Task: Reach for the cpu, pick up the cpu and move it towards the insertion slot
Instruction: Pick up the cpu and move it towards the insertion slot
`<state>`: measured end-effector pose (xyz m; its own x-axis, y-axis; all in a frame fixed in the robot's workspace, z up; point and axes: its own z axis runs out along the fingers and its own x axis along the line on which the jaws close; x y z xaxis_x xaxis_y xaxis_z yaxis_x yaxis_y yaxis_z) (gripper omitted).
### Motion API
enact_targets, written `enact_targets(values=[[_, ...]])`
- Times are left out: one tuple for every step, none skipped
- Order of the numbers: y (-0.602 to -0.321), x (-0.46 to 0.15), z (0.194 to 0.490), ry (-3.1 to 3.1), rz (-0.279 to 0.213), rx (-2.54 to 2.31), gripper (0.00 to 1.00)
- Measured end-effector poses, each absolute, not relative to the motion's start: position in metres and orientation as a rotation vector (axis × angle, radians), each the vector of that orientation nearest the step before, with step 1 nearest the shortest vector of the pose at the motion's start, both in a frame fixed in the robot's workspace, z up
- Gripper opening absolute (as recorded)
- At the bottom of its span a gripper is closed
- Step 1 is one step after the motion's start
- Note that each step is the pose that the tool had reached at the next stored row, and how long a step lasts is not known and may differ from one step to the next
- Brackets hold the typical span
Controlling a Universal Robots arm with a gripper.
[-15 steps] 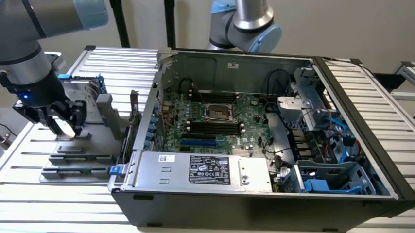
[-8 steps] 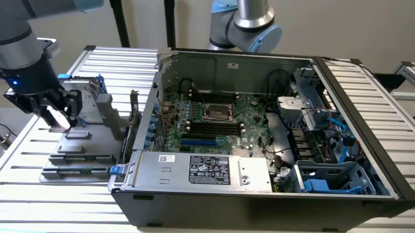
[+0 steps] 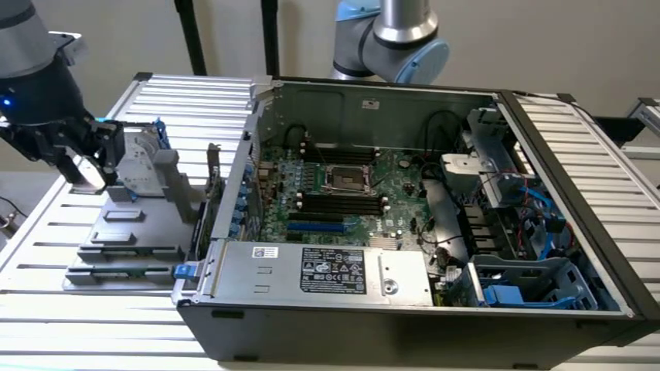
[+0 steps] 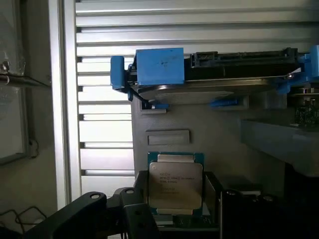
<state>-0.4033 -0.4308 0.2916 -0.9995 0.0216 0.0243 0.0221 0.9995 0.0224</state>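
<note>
The cpu (image 4: 175, 183) sits right under my wrist camera, silver lid up with a thin green border round it. It is a shade longer than it is wide, and its long sides run toward the hard drive (image 4: 214, 82) in its blue-tabbed caddy. Dark finger pieces stand hard against both long sides, so I read the gripper (image 4: 176, 206) as closed on the chip across its short width, with no gap either side. I judge it gripped rather than merely straddled, though the contact faces themselves are hidden from me.

Beneath and beyond the chip is the grey fixture (image 4: 199, 127), with a shallow rectangular recess between the chip and the caddy.

In the exterior view the gripper (image 3: 86, 170) hangs at the far left, over the back part of that fixture (image 3: 129, 232). A pale patch between its fingers is, I take it, the chip. It looks to be clear of the fixture's top, but I cannot be sure of that from here.

The relation that matters is this: the insertion slot (image 3: 345, 179), the square socket in the middle of the motherboard, lies well apart from the gripper toward the exterior view's right. The upright side wall (image 3: 246, 166) of the open computer case stands between them, and the socket sits down inside the case, flanked by memory slots.
</note>
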Motion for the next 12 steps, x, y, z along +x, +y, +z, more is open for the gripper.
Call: enact_targets(values=[[-0.431,-0.402,0.296,-3.117,-0.035,-0.036,0.54],[-0.431,-0.4,0.301,-3.117,-0.035,-0.037,0.54],[-0.431,-0.399,0.305,-3.117,-0.035,-0.038,0.54],[-0.431,-0.396,0.31,-3.117,-0.035,-0.039,0.54],[-0.431,-0.394,0.314,-3.117,-0.035,-0.039,0.54],[-0.431,-0.391,0.319,-3.117,-0.035,-0.039,0.54],[-0.431,-0.387,0.323,-3.117,-0.036,-0.039,0.54],[-0.431,-0.382,0.328,-3.117,-0.035,-0.039,0.54],[-0.431,-0.378,0.332,-3.117,-0.035,-0.039,0.54],[-0.431,-0.373,0.337,-3.117,-0.035,-0.039,0.54],[-0.431,-0.369,0.341,-3.117,-0.035,-0.039,0.54],[-0.431,-0.364,0.346,-3.117,-0.035,-0.039,0.54]])
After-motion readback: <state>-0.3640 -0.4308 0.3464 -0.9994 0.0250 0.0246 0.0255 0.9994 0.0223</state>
